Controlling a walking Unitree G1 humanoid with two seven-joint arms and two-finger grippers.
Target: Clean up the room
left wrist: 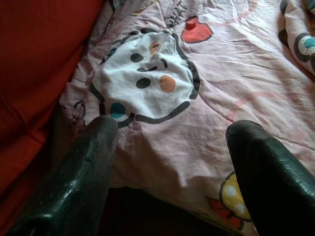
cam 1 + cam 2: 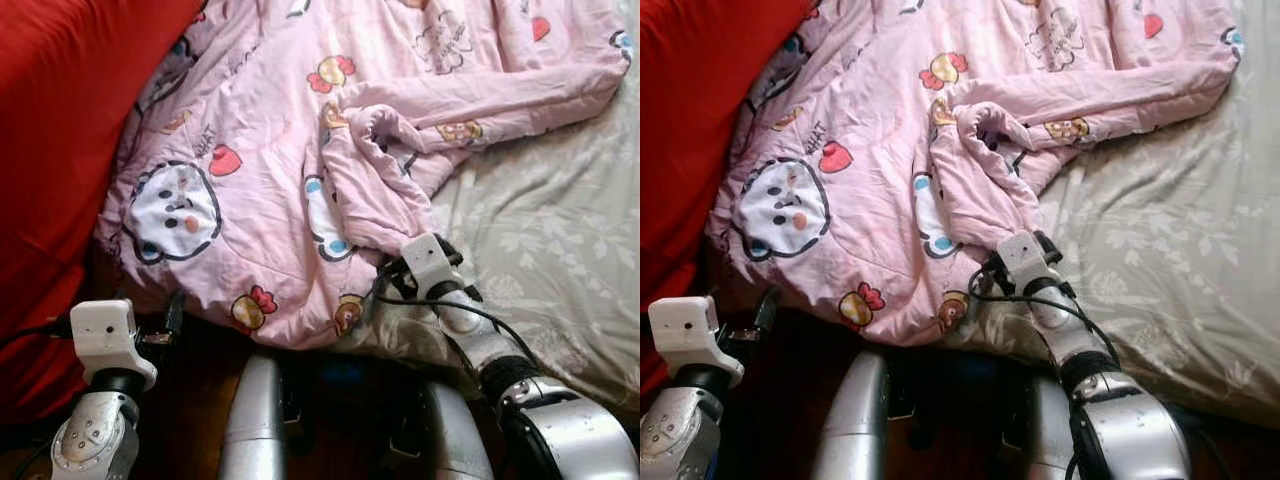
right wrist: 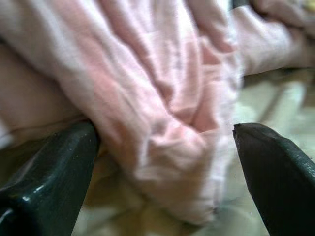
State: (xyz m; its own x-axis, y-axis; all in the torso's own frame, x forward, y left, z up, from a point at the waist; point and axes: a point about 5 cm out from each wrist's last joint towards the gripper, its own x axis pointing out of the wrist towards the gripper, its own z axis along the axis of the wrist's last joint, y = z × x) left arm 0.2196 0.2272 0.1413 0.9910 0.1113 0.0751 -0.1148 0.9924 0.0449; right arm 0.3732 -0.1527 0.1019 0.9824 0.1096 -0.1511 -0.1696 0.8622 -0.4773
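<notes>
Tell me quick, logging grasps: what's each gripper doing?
Left gripper: open, holding nothing, near the pink quilt edge.
Right gripper: open around a quilt fold.

Pink quilt (image 2: 270, 150): small printed lettering, one word reads "WHAT".

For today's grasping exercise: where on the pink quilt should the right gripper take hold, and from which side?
Probably the bunched fold of the pink quilt that runs down toward the right gripper, approached from the bed's near edge. That ridge stands up off the grey sheet and already sits between the open fingers, whereas the flat spread gives nothing to pinch.
</notes>
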